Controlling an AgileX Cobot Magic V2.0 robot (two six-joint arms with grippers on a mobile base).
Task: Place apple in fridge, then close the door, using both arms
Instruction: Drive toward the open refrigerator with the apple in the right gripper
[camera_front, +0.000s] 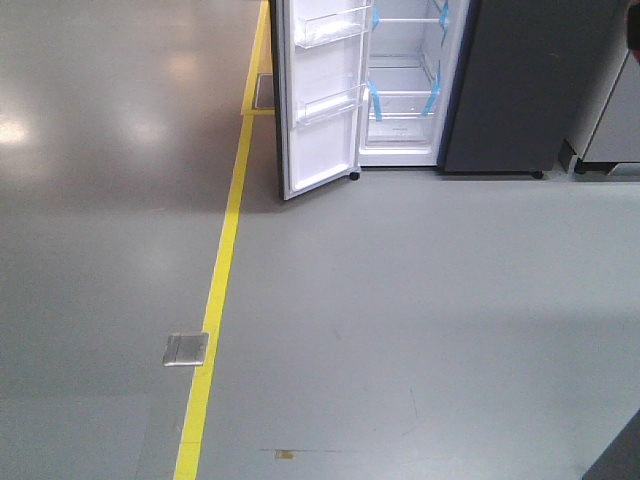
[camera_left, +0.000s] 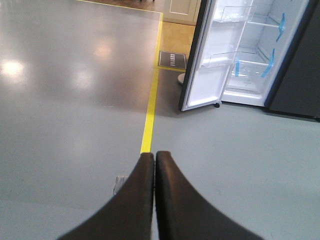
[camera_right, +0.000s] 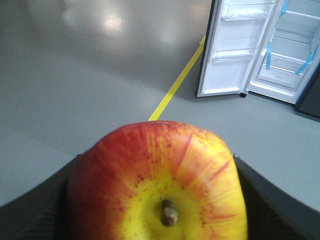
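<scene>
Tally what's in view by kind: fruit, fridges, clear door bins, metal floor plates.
Glossy red-and-yellow apple: 1
Open dark grey fridge with white interior: 1
Clear plastic door bins: 2
Square metal floor plate: 1
Total: 5

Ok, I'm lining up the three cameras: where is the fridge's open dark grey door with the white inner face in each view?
Front view: open dark grey door, top centre.
Left wrist: door, upper right.
Right wrist: door, top right, above the red-and-yellow apple.
Shared landmark: yellow floor line, left of the door.
</scene>
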